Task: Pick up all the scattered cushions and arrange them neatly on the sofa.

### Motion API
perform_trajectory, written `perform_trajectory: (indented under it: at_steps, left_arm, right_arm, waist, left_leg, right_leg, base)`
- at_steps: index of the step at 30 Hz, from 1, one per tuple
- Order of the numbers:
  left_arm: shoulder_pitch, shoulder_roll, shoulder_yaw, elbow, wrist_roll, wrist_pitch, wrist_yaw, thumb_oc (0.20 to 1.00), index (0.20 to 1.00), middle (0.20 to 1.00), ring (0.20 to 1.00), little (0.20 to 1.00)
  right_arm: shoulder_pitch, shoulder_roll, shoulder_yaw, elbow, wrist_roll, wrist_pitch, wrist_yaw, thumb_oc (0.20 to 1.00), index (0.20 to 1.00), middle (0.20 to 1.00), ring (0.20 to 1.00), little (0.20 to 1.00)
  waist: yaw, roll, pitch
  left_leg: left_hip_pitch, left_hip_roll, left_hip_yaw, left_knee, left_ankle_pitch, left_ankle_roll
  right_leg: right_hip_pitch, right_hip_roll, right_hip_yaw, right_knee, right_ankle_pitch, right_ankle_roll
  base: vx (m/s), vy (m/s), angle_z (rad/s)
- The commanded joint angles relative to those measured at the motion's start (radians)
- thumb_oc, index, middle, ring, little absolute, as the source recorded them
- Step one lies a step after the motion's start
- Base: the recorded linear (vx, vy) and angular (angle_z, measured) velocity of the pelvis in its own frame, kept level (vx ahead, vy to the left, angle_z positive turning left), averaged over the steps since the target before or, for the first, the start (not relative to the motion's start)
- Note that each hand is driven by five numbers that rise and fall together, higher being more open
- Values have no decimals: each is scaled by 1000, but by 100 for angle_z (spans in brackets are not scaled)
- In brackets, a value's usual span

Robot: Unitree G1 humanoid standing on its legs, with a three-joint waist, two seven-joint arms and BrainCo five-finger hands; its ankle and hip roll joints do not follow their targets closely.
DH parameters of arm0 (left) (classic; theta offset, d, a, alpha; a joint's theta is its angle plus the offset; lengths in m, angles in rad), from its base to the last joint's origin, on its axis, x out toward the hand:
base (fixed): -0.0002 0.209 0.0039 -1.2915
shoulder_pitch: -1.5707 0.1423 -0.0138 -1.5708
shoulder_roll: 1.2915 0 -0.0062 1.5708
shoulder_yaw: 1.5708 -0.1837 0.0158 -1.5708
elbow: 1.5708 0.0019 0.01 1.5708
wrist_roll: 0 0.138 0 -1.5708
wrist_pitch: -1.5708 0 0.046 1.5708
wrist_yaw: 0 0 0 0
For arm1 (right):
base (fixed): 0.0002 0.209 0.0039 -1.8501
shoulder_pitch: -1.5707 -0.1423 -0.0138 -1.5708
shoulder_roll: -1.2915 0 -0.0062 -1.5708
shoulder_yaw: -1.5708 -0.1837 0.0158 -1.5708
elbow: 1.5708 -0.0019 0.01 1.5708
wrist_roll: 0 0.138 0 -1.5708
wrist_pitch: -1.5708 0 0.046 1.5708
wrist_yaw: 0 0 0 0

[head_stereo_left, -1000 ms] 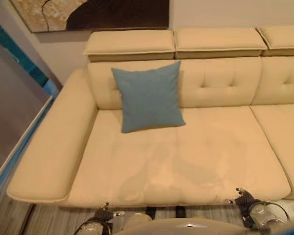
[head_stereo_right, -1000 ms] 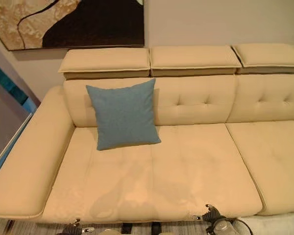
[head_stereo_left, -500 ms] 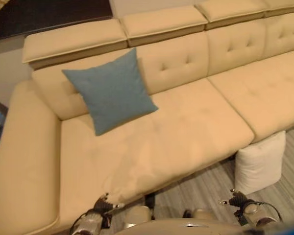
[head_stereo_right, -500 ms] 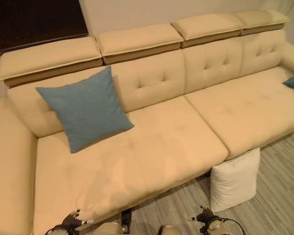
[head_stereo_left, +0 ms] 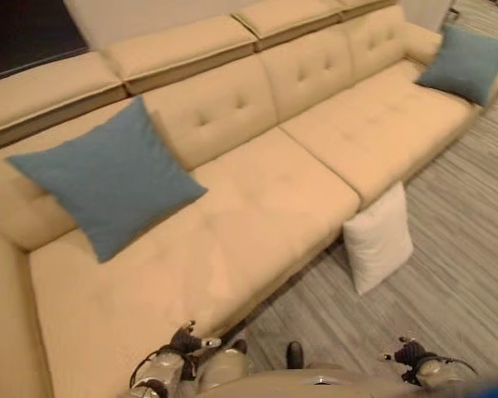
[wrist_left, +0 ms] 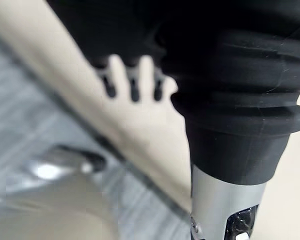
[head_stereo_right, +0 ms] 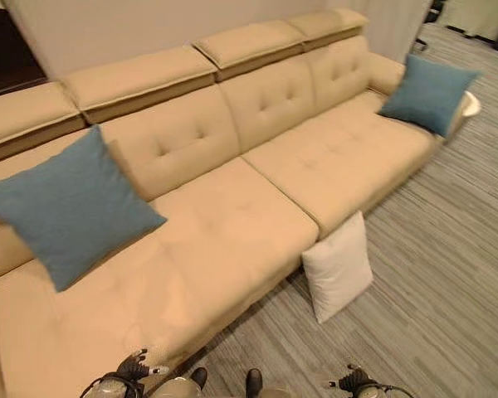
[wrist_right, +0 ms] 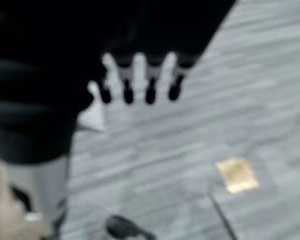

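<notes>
On the floor against the sofa (head_stereo_right: 232,207) front leans the white cushion (head_stereo_right: 339,267), upright, ahead and slightly right of the robot, nearer the right hand (wrist_right: 140,75), which hangs empty with straight fingers like the left hand (wrist_left: 132,80).

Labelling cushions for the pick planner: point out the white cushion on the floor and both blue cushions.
white cushion (head_stereo_right: 338,267): right eye view, centre of its face.
near blue cushion (head_stereo_left: 108,178): left eye view, middle of its front.
far blue cushion (head_stereo_right: 427,93): right eye view, middle of its front.
</notes>
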Motion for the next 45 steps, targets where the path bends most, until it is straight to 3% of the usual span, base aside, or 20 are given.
perform_trajectory:
  at_steps: [1,2,4,5,7,9,10,11,13,14,15,16,20,26,29,30,45]
  left_arm:
    - [-6,41,18,-25,16,-15,17,1000,1000,1000,1000,1000]
    - [-7,47,23,-26,14,-17,20,1000,1000,1000,1000,1000]
    - [-10,64,35,-26,10,-19,28,1000,1000,1000,1000,1000]
    - [-8,72,42,-15,18,-16,30,1000,1000,1000,1000,1000]
    - [-3,72,44,-12,18,-15,28,1000,1000,1000,1000,1000]
    - [9,73,59,-2,12,-7,24,1000,1000,1000,1000,1000]
    - [9,73,59,-2,12,-7,24,1000,1000,1000,1000,1000]
    - [14,72,68,0,9,-2,24,1000,1000,1000,1000,1000]
    - [16,72,73,3,11,0,25,1000,1000,1000,1000,1000]
    - [16,69,74,5,11,3,27,1000,1000,1000,1000,1000]
    - [14,67,77,3,10,3,28,1000,1000,1000,1000,1000]
    - [11,65,75,0,12,2,30,1000,1000,1000,1000,1000]
    - [10,52,67,5,19,1,21,1000,1000,1000,1000,1000]
    - [-12,39,25,-19,16,0,19,1000,1000,1000,1000,1000]
    - [-6,31,20,-24,11,-2,12,1000,1000,1000,1000,1000]
    - [-2,30,37,1,-24,27,-3,1000,1000,1000,1000,1000]
    - [-16,19,-2,-34,-18,13,-2,1000,1000,1000,1000,1000]
  right_arm:
    - [-29,2,8,-30,30,-4,-12,1000,1000,1000,1000,1000]
    - [-39,8,13,-36,30,-7,-15,1000,1000,1000,1000,1000]
    - [-51,19,17,-47,30,-10,-16,1000,1000,1000,1000,1000]
    - [-51,18,17,-44,22,-15,-18,1000,1000,1000,1000,1000]
    - [-46,19,15,-42,17,-16,-16,1000,1000,1000,1000,1000]
    - [-30,19,-3,-30,18,-16,-16,1000,1000,1000,1000,1000]
    - [-29,19,-3,-31,18,-15,-16,1000,1000,1000,1000,1000]
    - [-26,18,-14,-26,21,-13,-18,1000,1000,1000,1000,1000]
    - [-24,17,-18,-26,22,-14,-20,1000,1000,1000,1000,1000]
    - [-24,19,-23,-21,22,-9,-23,1000,1000,1000,1000,1000]
    - [-26,20,-25,-22,22,-9,-25,1000,1000,1000,1000,1000]
    - [-24,24,-24,-22,27,-9,-25,1000,1000,1000,1000,1000]
    - [-5,22,-33,-12,38,-8,-28,1000,1000,1000,1000,1000]
    - [14,15,-53,0,68,-8,-36,1000,1000,1000,1000,1000]
    - [33,13,-64,6,75,-6,-31,1000,1000,1000,1000,1000]
    - [61,8,-57,-37,138,-35,-15,1000,1000,1000,1000,1000]
    - [37,3,-44,-64,143,-47,-19,1000,1000,1000,1000,1000]
  waist:
    - [41,-43,48]
    - [49,-45,52]
    - [71,-40,64]
    - [89,-24,58]
    - [90,-21,55]
    - [107,-11,23]
    - [108,-11,26]
    - [127,-5,1]
    - [136,-5,-6]
    - [155,-9,-10]
    - [157,-16,-12]
    - [144,-19,-15]
    - [111,-25,-23]
    - [95,-21,-9]
    - [77,-8,-31]
    - [27,35,-66]
    - [32,28,-62]
  left_leg:
    - [25,-61,74,8,-48,53]
    - [23,-60,99,4,-53,55]
    - [14,-46,147,8,-56,60]
    - [2,-28,189,-10,-38,64]
    - [7,-24,196,-21,-28,68]
    - [5,-6,232,-62,-2,76]
    - [10,-6,233,-64,-3,76]
    - [2,8,272,-93,16,77]
    - [5,14,293,-106,21,75]
    - [-2,21,327,-100,19,70]
    - [2,22,346,-107,23,63]
    - [6,23,349,-114,27,58]
    - [28,27,359,-115,19,55]
    - [27,0,261,-120,26,49]
    - [59,4,276,-166,35,55]
    - [126,16,305,-182,29,50]
    - [124,8,302,-182,22,57]
  right_leg:
    - [-70,-37,45,-3,136,152]
    - [-86,-40,36,-10,149,161]
    - [-113,-52,-53,14,132,155]
    - [-90,-86,-184,74,81,124]
    - [-71,-81,-196,108,56,115]
    - [2,-91,-266,137,2,99]
    - [5,-91,-265,139,-1,99]
    - [53,-104,-328,143,-27,95]
    - [73,-110,-345,142,-37,96]
    - [102,-135,-406,126,-32,103]
    - [105,-130,-430,80,-29,103]
    - [99,-105,-386,58,-34,104]
    - [113,-79,-345,-7,-21,91]
    - [111,-55,-309,-54,5,79]
    - [132,-50,-303,-74,8,81]
    - [195,-36,-275,-84,-17,67]
    - [194,-43,-275,-84,-17,74]
  base:
    - [-123,89,-162]
    - [-138,95,-151]
    - [-237,131,-119]
    - [-192,107,-166]
    - [-174,92,-144]
    - [-204,45,-56]
    - [-159,4,-45]
    - [-98,-1,-64]
    - [-111,-33,-76]
    - [-107,-90,-92]
    - [-73,-137,-118]
    - [-2,-107,-104]
    - [10,-133,-1]
    - [-30,-52,-24]
    - [79,10,-16]
    - [40,8,-2]
    - [3,1,0]
